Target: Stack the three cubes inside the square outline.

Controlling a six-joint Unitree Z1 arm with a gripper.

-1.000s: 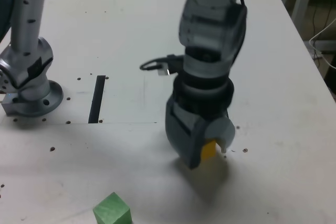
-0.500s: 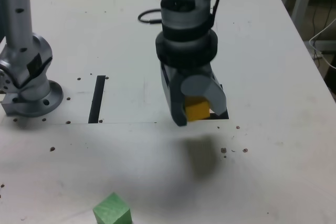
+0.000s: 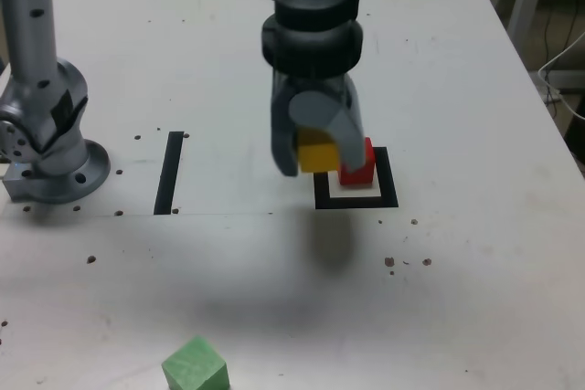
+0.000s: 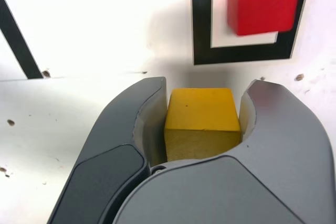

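So the white counter (image 3: 475, 89) takes up pretty much the whole exterior view, speckled with small dark holes and marks. The grey Z1 arm (image 3: 311, 15) comes down from the top middle, and its round base (image 3: 50, 162) sits over at the exterior view's left edge. The gripper (image 3: 317, 154) hangs above the counter with its jaws clamped on the yellow cube (image 3: 316, 154), one jaw on each side of it, and the wrist view shows that really clearly: the yellow cube (image 4: 202, 121) is wedged snug between the two dark curved jaws, top face and front face both visible. It's up in the air, not touching the counter, with a soft shadow on the counter below it, and in the exterior view it sits just to the left of the square outline (image 3: 356, 200), overlapping that side of it. The square outline is a thick black border with a pale centre, and the red cube (image 3: 358, 163) is already sitting inside it, pushed toward the far side so the near part of the pale centre is bare. In the wrist view the red cube (image 4: 264, 2) fills most of the outline (image 4: 202, 30). A straight black strip (image 3: 169, 172) lies on the counter between the base and the outline. The light green cube (image 3: 196, 366) is well apart from all that, on its own near the bottom edge of the exterior view, turned corner-on.
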